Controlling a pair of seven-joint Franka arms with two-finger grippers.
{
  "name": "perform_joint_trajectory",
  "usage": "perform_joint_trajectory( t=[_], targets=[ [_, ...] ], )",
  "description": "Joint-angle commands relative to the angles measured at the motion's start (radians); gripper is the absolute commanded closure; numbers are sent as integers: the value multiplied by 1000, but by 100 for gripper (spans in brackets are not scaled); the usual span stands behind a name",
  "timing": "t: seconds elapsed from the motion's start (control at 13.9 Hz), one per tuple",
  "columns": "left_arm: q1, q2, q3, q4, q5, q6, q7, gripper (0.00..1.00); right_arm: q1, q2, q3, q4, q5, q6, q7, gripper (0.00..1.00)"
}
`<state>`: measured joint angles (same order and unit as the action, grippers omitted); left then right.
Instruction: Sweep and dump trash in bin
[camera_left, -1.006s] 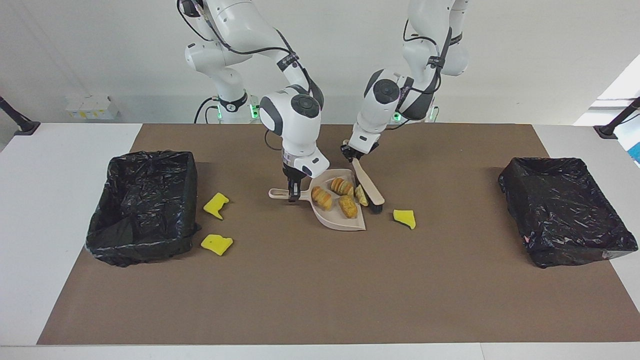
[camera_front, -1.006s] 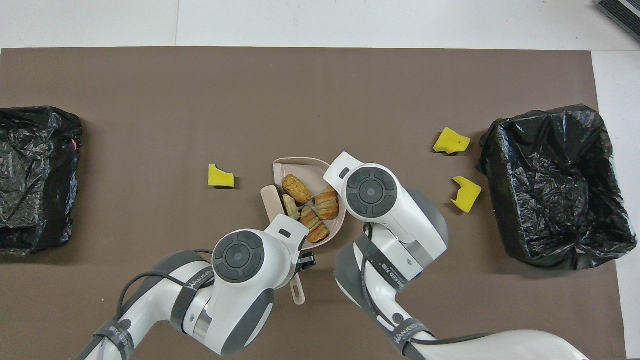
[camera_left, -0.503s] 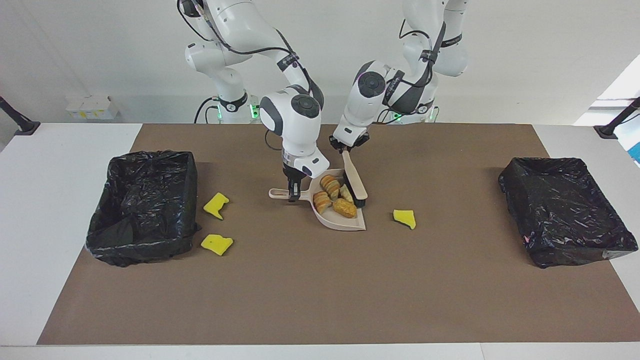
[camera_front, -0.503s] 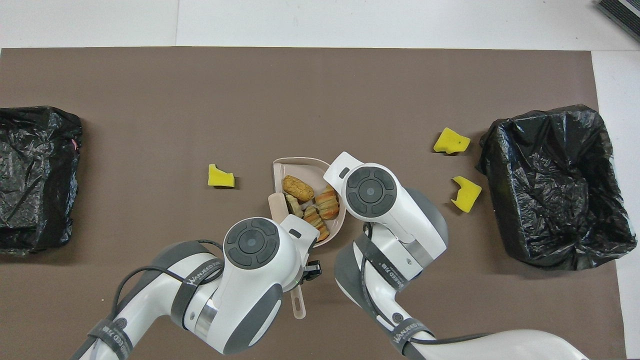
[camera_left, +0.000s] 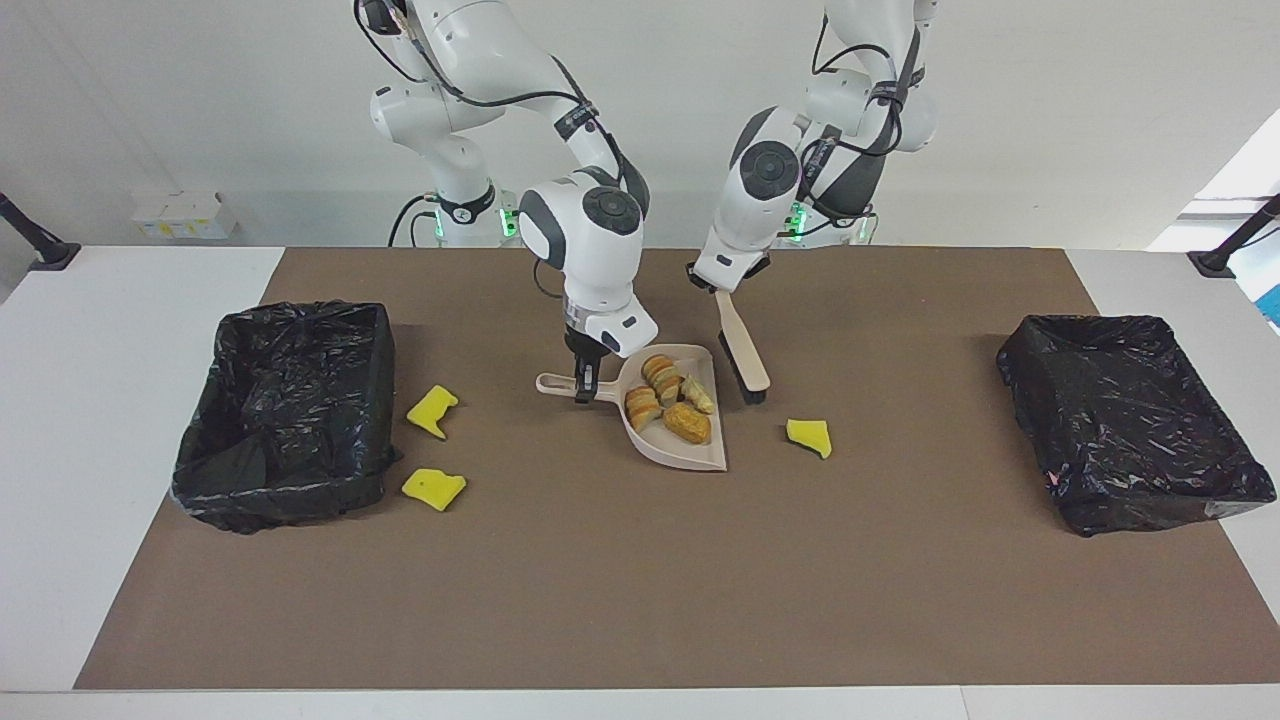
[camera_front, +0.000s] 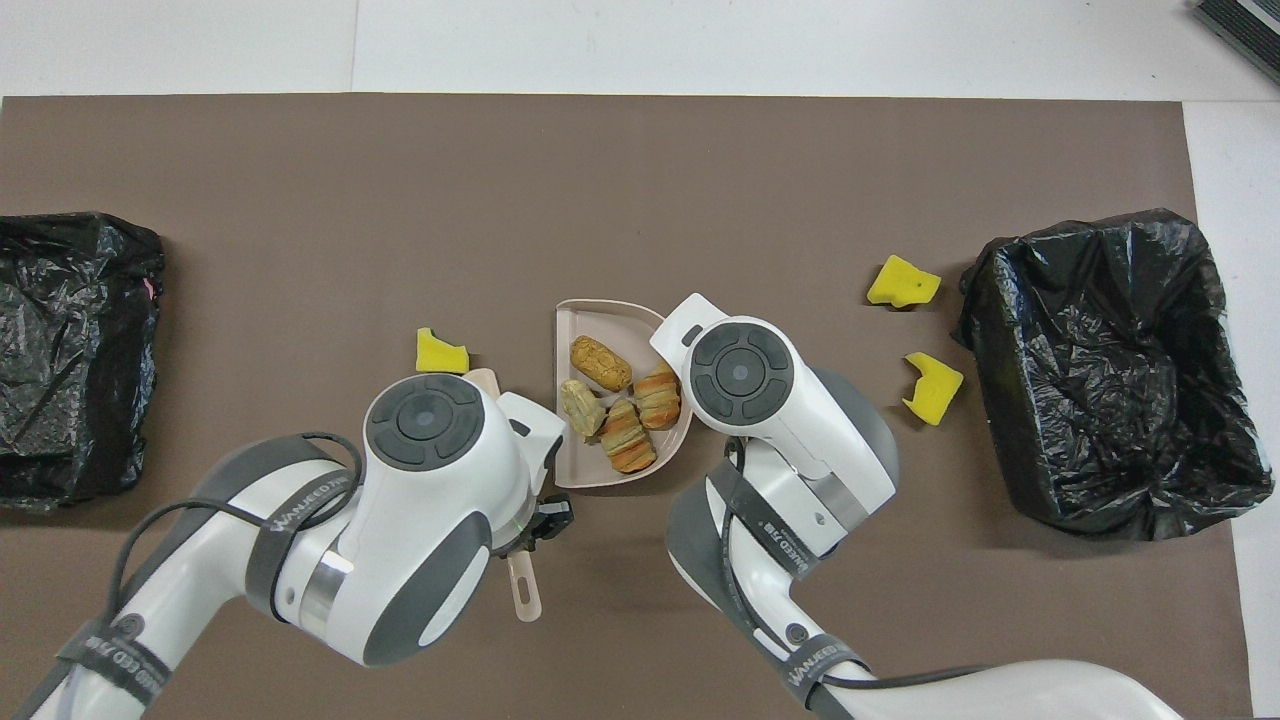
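Four bread lumps (camera_left: 668, 397) sat heaped in my dustpan (camera_left: 690, 455), with one yellow scrap (camera_left: 808, 436) on the mat just past the pan's open side, toward the left arm's end of the table. Two more yellow scraps (camera_left: 432, 410) lay beside the bin (camera_left: 285, 410) at the right arm's end. My right gripper (camera_left: 585, 385) was clamped on the pan's handle, the pan flat on the mat, its long axis running from the handle out toward that lone scrap. My left gripper (camera_left: 722, 284) was shut on the brush (camera_left: 742, 350), which hung tilted, bristles down beside the pan, between the pan and the scrap. That was the relation the next stroke would turn on, I judged: the scrap lay on the brush's outer side, so the bristles had to get past it and drag it back toward the pan's mouth. The left arm was clearly the nearer one. The other bin (camera_left: 1135, 420) stood well apart at the left arm's end. The facing view showed the brush and both grips; from overhead my left arm hid nearly all of the brush, though the scrap's gap from the pan (camera_front: 442, 352) read plainly there.
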<state>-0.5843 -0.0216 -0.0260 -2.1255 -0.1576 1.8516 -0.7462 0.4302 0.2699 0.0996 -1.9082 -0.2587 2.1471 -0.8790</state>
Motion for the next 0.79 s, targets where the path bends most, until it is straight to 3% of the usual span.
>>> perform_joint_trajectory(
  t=[0.0, 0.22, 0.43, 0.72],
  targets=[
    [84, -9, -6, 2, 82, -14, 60, 100, 4, -14, 6, 9, 12, -32, 49, 100],
    [207, 0, -8, 1, 125, -5, 222, 100, 5, -17, 6, 8, 10, -35, 74, 100],
    [336, 28, -8, -11, 135, 37, 547, 100, 7, -28, 8, 12, -25, -131, 74, 100],
    [342, 58, -11, -50, 127, 103, 718, 100, 9, -32, 8, 11, -43, -142, 69, 100]
  ],
)
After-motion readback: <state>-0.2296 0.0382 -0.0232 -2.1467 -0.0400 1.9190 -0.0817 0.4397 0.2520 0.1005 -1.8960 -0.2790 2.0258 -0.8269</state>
